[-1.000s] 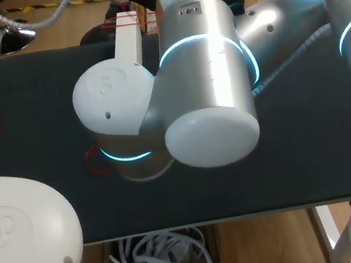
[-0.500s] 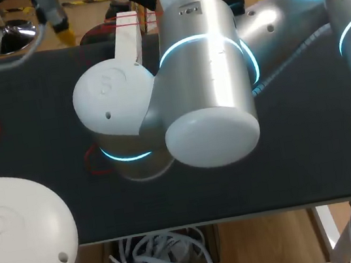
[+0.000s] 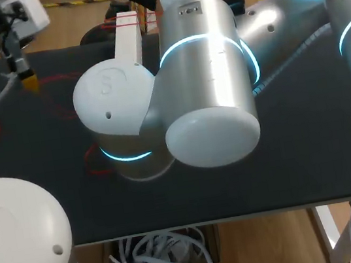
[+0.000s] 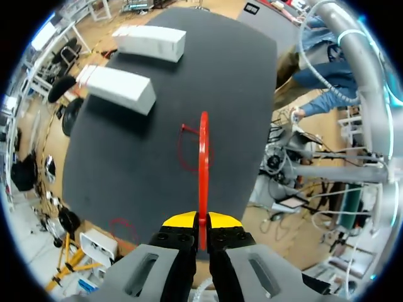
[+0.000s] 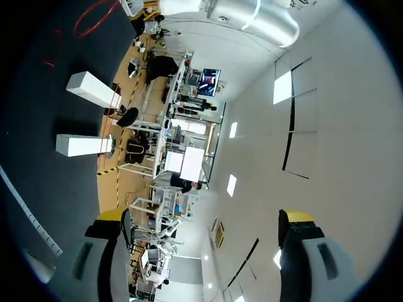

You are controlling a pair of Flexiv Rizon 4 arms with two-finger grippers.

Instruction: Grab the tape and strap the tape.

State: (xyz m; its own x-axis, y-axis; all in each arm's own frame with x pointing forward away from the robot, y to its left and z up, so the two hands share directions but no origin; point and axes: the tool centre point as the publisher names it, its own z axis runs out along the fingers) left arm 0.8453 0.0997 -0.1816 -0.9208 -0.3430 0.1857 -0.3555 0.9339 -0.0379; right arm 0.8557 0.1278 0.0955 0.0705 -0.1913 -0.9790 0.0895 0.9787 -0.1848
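**Left jaws pinched on a red tape loop above the table**

The thin red tape loop (image 4: 203,170) is clamped between the yellow tips of our left gripper (image 4: 201,220). Its jaws are closed to a sliver on the loop's near end. From our left wrist the loop shows edge-on, a straight red strip running out ahead of the tips, lifted off the black-topped table (image 4: 126,170). On the table beneath it a second red loop (image 4: 186,151) lies flat, and a smaller red loop (image 4: 121,227) lies near the table's edge. Farther ahead stand a long white rectangular box (image 4: 117,89) and, beyond it, another white box (image 4: 150,43).

From above, our left gripper (image 3: 26,77) hangs over the table's far left corner. Our right arm (image 3: 208,87), a thick silver and white one, covers the middle of the table (image 3: 298,153). Our right gripper (image 5: 203,217) has its jaws spread wide with nothing between them. It points away from the table, which lies off to one side of it.
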